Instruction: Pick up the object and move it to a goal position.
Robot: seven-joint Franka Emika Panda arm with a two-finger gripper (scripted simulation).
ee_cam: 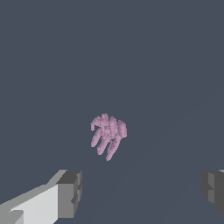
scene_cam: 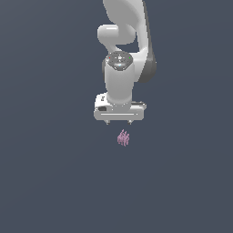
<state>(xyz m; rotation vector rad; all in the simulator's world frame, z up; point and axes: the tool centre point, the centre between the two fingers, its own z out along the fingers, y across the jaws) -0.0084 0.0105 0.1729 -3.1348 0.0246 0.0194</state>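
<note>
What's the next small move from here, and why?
Probably lower the gripper straight down around the pink cluster. Its fingers are spread wide with nothing between them, and in the exterior view the cluster sits just below the gripper, slightly toward that view's right.

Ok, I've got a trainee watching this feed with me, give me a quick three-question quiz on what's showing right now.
1. True or false: the gripper is already closed on the pink-purple object.
2. Multiple choice. In the exterior view, where is the object relative to the gripper? A) below it, apart from the fingertips; B) pinched between the fingers; C) far off toward the exterior view's left.
3. Short answer: in the wrist view, what do the two grey finger pads tell you about the jaws?

Key
1. False. The fingers are spread and nothing is between them.
2. A.
3. They stand wide apart, so the jaws are open, with the object in view beyond them, not touched.
</note>
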